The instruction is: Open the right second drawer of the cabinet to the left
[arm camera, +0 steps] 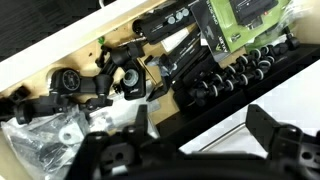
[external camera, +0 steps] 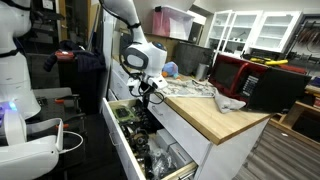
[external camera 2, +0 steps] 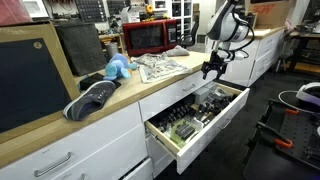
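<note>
The wide white drawer [external camera 2: 214, 131] of the long white cabinet [external camera 2: 100, 140] stands pulled out, with dark jumbled tools inside. It also shows in an exterior view [external camera: 131, 146] and in the wrist view [arm camera: 180, 60]. My gripper [external camera 2: 212, 68] hangs open and empty just above the drawer, near its back edge; it also shows in an exterior view [external camera: 148, 88]. In the wrist view my gripper [arm camera: 200, 128] has its two dark fingers spread. The silver bar handle [arm camera: 223, 138] on the closed drawer above shows between and below them.
The wooden top [external camera: 212, 115] carries newspapers [external camera 2: 160, 67], a blue soft toy [external camera 2: 118, 68], a dark shoe [external camera 2: 92, 100], a grey cloth [external camera: 228, 100], a red microwave [external camera 2: 150, 37] and a black box [external camera: 270, 88]. The open drawer juts into the aisle.
</note>
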Motion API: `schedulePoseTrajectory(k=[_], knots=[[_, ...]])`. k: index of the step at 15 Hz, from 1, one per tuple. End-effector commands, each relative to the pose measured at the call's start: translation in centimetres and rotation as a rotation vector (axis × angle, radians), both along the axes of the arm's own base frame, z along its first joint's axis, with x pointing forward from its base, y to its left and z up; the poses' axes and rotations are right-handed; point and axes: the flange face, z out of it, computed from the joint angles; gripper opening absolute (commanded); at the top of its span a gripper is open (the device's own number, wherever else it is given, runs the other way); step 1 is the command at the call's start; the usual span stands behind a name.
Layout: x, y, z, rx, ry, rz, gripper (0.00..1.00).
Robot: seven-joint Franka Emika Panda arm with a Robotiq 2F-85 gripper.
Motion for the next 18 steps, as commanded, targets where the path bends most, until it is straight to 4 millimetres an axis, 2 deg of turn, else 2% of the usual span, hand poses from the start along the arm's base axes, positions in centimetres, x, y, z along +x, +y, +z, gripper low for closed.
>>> schedulePoseTrajectory(k=[1, 5, 9, 18], knots=[[-0.7, 0.2, -2.2, -0.052, 0.018, 0.012, 1.00], [-3.6, 1.8, -3.3, -0.034, 0.097, 0.155, 1.00], [-5.2, 3.8, -2.0, -0.039, 0.146, 0.303, 1.00], [-6.3, 7.4, 7.6, -0.055, 0.024, 0.496, 1.00]])
